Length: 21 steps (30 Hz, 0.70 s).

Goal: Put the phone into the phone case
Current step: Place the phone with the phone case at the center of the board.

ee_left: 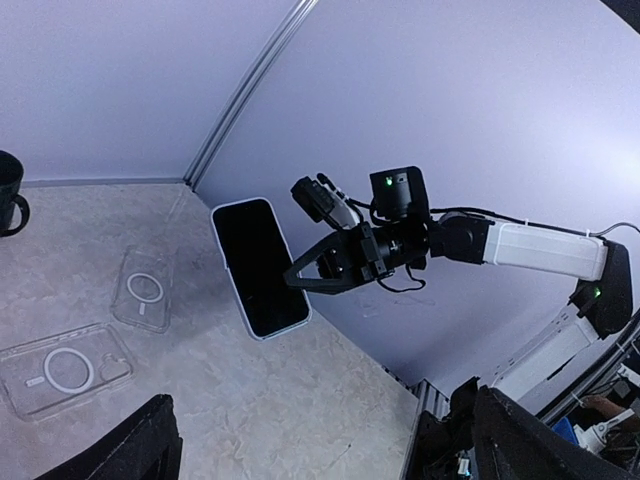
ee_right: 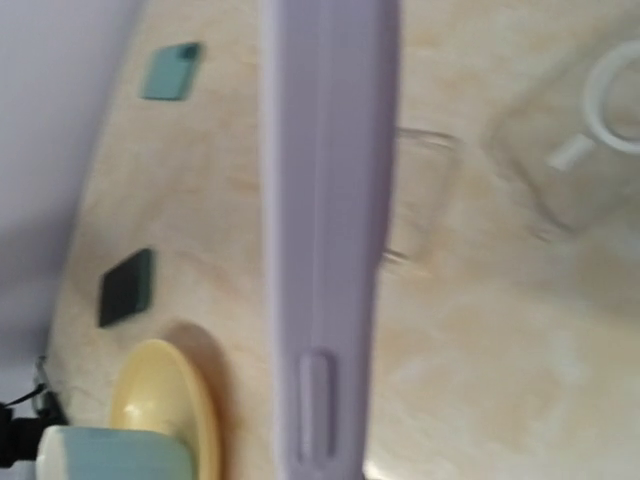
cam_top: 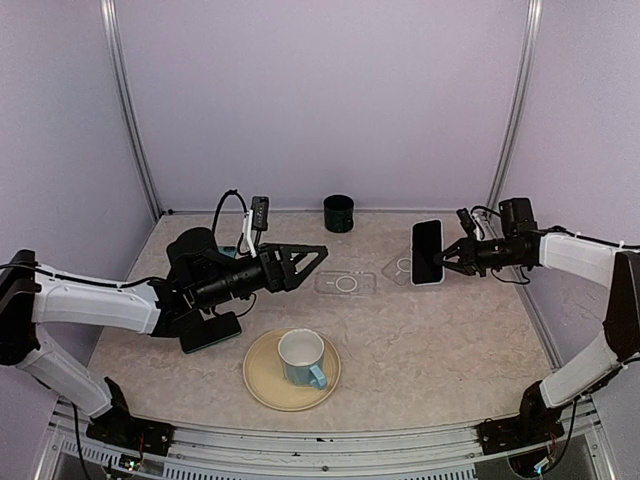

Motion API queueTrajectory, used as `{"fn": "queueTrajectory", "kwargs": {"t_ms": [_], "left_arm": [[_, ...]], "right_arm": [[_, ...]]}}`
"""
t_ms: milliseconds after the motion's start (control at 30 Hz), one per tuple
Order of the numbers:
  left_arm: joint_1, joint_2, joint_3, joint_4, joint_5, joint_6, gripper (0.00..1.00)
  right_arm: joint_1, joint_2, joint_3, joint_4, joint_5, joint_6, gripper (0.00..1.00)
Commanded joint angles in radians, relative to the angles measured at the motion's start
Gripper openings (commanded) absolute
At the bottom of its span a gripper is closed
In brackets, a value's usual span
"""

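**Beige marbled table (cam_top: 450, 340), lilac walls: phone aloft**

The right gripper (cam_top: 446, 257) is clamped on the slim, lilac-edged phone (cam_top: 427, 252). The phone stands upright above the table's right side, long axis vertical, dark screen facing the front. A glossy clear phone case (cam_top: 345, 283) lies flat nearby. The left gripper (cam_top: 312, 268) gapes wide, empty.

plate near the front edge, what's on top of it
A pale mug with a blue handle stands upright on the yellow plate. Its inside looks empty. The plate surface beneath the mug is covered, so nothing can be seen there.
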Motion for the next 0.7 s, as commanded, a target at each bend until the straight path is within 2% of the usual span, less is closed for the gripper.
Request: {"fn": "queueTrajectory", "kwargs": {"t_ms": [0,167,367,667], "left_arm": [[-0.021,-0.117,-0.025,-0.214,-0.091,0.069,0.99],[-0.029,-0.225,-0.057,-0.368,-0.136,0.064,0.99],[-0.035,-0.308,-0.096,-0.465,-0.152,0.061,0.99],[-0.035,-0.390,-0.144,-0.531,-0.154,0.079,0.99]], "right_arm": [[-0.024,0.031,0.081,-0.120,0.048,-0.079,0.00],[-0.040,0.071,0.137,-0.269,0.132,-0.138,0.00],[-0.065,0.110,0.194,-0.404,0.190,-0.203,0.00],[-0.079,0.202,0.234,-0.479,0.244,-0.260,0.00]]}}
